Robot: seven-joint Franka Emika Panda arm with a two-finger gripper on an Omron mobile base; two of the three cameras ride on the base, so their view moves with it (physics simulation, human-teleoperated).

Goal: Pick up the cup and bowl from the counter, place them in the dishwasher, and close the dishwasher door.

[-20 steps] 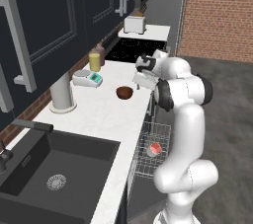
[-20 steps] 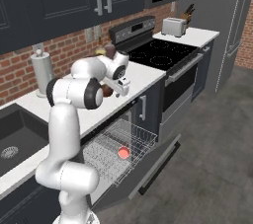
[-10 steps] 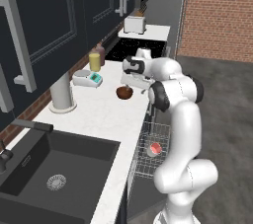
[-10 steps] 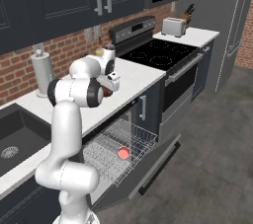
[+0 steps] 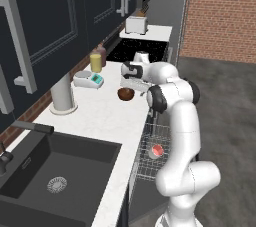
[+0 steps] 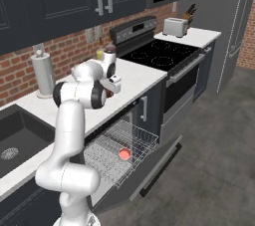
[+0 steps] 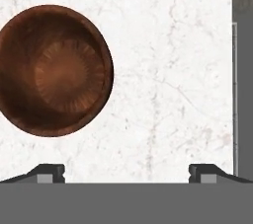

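Your end effector (image 7: 126, 171) hovers over the bowl (image 7: 53, 70), fingers apart.
The bowl sits on the white worktop (image 7: 168, 70); the cup (image 6: 124, 154) seemingly lies in the dishwasher (image 6: 127, 145) rack.

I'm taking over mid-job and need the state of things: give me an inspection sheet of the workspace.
Surface: white speckled stone counter, with a dark sink and black cooktop.
Job's things: shallow reddish-brown bowl on the counter, not gripped; salmon-red cup in the grey wire dishwasher rack; dark dishwasher door hangs open.
Clutter: grey scale with teal screen, yellow jar, paper towel roll, toaster.
Gripper: two-finger gripper open above the counter, bowl off to one side.
Cables: nothing seen.
Surroundings: dark cabinets, brick wall.
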